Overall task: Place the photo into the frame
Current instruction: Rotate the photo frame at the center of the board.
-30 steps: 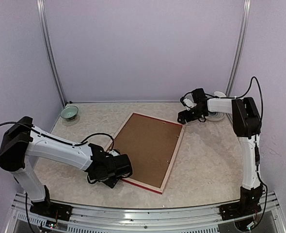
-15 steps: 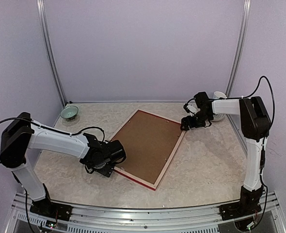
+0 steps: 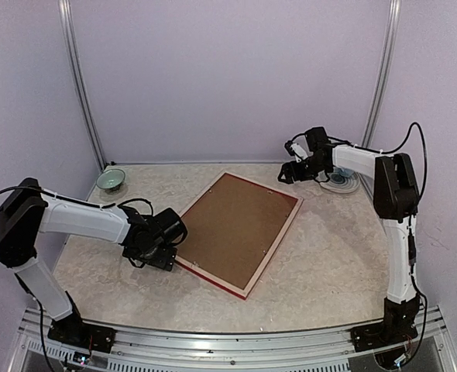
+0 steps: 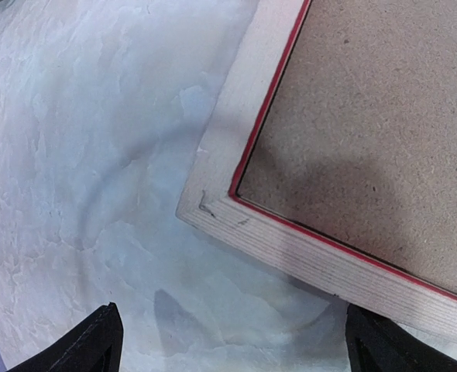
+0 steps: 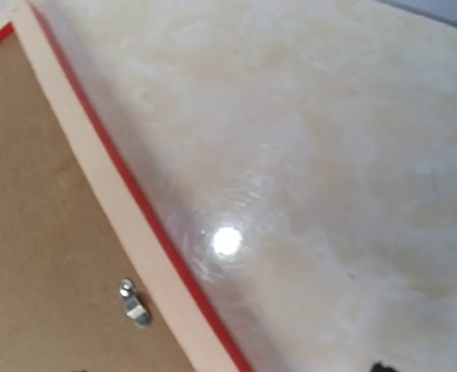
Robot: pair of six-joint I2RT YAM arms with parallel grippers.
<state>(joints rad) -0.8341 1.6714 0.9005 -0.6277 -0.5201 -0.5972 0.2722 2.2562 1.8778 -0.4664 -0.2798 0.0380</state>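
Note:
The frame (image 3: 271, 246) lies face down mid-table, its pale wood back up and red edge showing, with a brown backing board (image 3: 240, 229) set in it. The photo is out of view. My left gripper (image 3: 162, 260) rests low at the frame's near-left corner, open; in the left wrist view the gripper (image 4: 232, 337) has bare table between its black fingertips (image 4: 97, 345), and the frame corner (image 4: 213, 209) sits just ahead. My right gripper (image 3: 288, 173) hovers off the frame's far right corner, open and empty. One fingertip (image 5: 379, 367) shows beside the frame's edge (image 5: 128, 209).
A small green bowl (image 3: 111, 180) sits at the back left. A white dish (image 3: 343, 183) lies at the back right behind the right arm. A metal clip (image 5: 134, 304) sits on the backing board (image 5: 35, 232). Purple walls close three sides.
The frame has slid and turned slightly. My left gripper has moved left along its near edge to the corner. My right gripper has drawn back from the far corner.

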